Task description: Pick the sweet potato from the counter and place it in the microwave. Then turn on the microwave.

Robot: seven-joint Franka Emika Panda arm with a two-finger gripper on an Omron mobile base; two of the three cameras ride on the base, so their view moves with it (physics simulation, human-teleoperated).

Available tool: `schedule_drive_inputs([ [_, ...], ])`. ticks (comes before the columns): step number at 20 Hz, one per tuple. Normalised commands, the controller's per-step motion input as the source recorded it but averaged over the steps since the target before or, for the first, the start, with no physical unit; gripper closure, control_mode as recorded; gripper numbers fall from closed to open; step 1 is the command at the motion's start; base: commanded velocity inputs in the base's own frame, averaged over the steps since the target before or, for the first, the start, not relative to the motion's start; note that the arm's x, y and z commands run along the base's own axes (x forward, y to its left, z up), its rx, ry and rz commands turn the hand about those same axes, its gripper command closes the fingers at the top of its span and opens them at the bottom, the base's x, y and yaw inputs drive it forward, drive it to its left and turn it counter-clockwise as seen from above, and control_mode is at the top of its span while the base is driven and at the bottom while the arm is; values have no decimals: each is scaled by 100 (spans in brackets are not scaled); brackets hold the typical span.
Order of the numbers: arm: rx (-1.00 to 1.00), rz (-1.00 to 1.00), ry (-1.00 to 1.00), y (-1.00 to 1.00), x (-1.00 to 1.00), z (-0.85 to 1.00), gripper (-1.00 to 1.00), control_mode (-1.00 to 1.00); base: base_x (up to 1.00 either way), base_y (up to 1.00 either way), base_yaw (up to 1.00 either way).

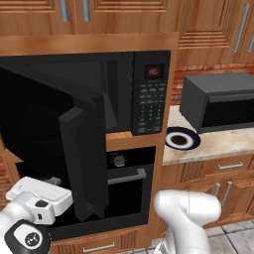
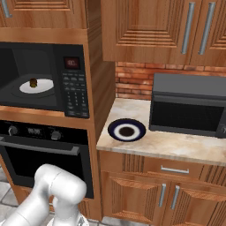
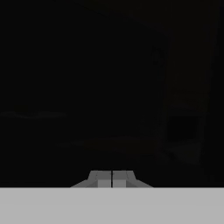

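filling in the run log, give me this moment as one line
small dark brown sweet potato: on white plate inside black built-in microwave | microwave door: open | gripper: shut, empty, facing dark surface | blue-rimmed plate: on counter

Even, soft rendered light in both base views; hand view almost black, murky.

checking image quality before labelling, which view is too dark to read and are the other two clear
Hand view: almost black, just the shut gripper with jaws together. Right base view: evenly lit, sharp, sweet potato plain on the plate in the microwave. Left base view: bright, but the open door is a featureless black.
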Motion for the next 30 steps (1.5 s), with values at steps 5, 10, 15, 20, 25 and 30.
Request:
schedule_drive_inputs([
  [5,0,6,0,-33,48,0,100,-100,0,0,0],
  [10,0,6,0,-37,47,0,100,-100,0,0,0],
  [15,0,5,0,-35,42,0,100,-100,0,0,0],
  [20,0,4,0,-30,42,0,100,-100,0,0,0],
  [25,0,4,0,-21,39,0,100,-100,0,0,0],
  [30,0,4,0,-18,40,0,100,-100,0,0,0],
])
